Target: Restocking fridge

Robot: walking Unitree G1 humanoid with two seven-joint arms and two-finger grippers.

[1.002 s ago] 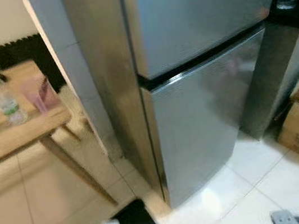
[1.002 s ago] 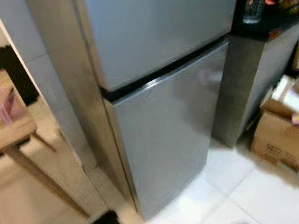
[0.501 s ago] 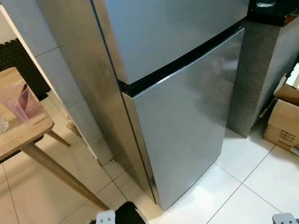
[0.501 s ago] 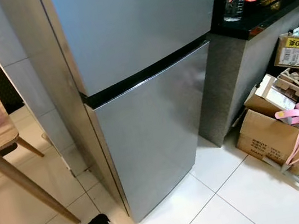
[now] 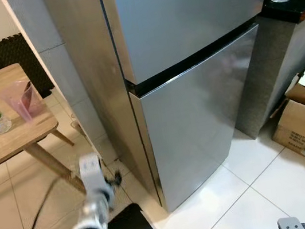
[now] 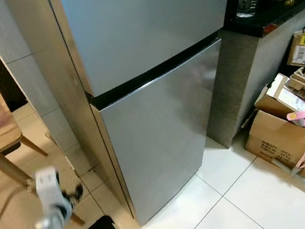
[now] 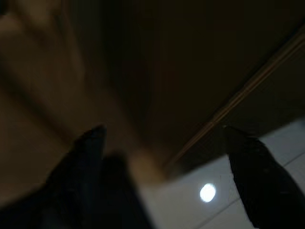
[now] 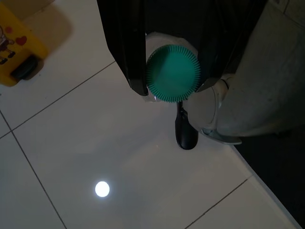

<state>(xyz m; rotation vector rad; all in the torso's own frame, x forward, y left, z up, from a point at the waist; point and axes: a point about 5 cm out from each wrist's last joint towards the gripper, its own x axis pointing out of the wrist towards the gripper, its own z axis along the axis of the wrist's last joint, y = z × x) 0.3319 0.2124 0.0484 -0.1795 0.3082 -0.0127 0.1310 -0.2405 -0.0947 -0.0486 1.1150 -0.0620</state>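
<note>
While the fridge [image 5: 193, 79] stands shut, the left claw [image 7: 162, 143] spreads wide near it; the right claw [image 8: 171, 71] grips a green-capped bottle [image 8: 173, 74].

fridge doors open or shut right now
Shut. Both doors of the fridge sit flush with its body, only the thin dark seam between them showing, and nothing of the inside is visible.

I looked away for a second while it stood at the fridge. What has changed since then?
The left arm has risen from the bottom edge toward the fridge, its gripper now low beside the fridge's left side. The right gripper holds a green-capped bottle. Both fridge doors stay shut; the table is unchanged.
</note>
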